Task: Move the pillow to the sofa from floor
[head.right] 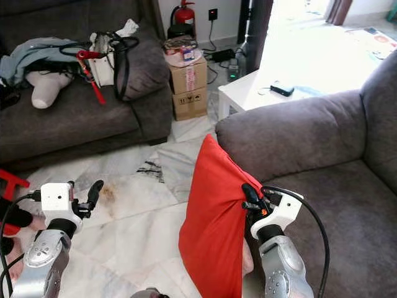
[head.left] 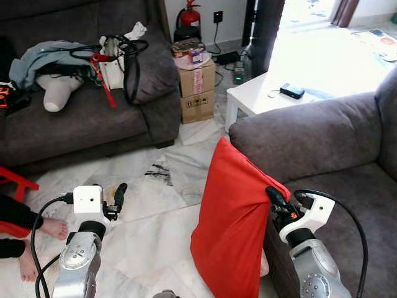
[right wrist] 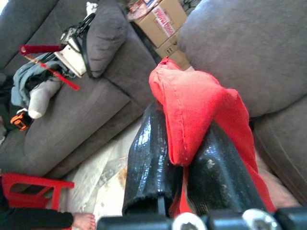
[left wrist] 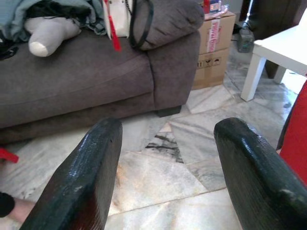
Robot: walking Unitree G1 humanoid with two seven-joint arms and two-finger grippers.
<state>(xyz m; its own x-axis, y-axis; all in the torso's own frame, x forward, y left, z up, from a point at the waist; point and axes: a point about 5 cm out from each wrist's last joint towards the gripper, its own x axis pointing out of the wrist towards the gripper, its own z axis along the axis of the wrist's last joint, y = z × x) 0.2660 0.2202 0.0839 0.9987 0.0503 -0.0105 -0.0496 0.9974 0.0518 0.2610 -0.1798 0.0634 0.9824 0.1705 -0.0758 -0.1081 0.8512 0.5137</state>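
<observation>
Right wrist view shows the soft red fabric pillow (right wrist: 201, 105) pinched at its edge between the two black fingers (right wrist: 153, 163) of the right gripper (head.left: 276, 200), which are clamped on a fold of the cloth. From the head, the pillow stands upright and hangs down beside the front of the grey upholstered sofa (head.left: 322, 136) on the robot's right, its upper corner against the sofa's arm and its lower end near the pale marble floor (head.left: 142, 205). The left gripper (head.left: 119, 194) is held over the floor well apart from the pillow, its fingers (left wrist: 86, 177) spread and holding nothing. Beyond lie a second grey sofa (head.left: 93, 124) heaped with clothes and bags, stacked cardboard boxes (head.left: 197, 87), and a white tabletop (head.left: 273, 93). A person's bare feet (head.left: 53, 228) rest on the floor at left.
</observation>
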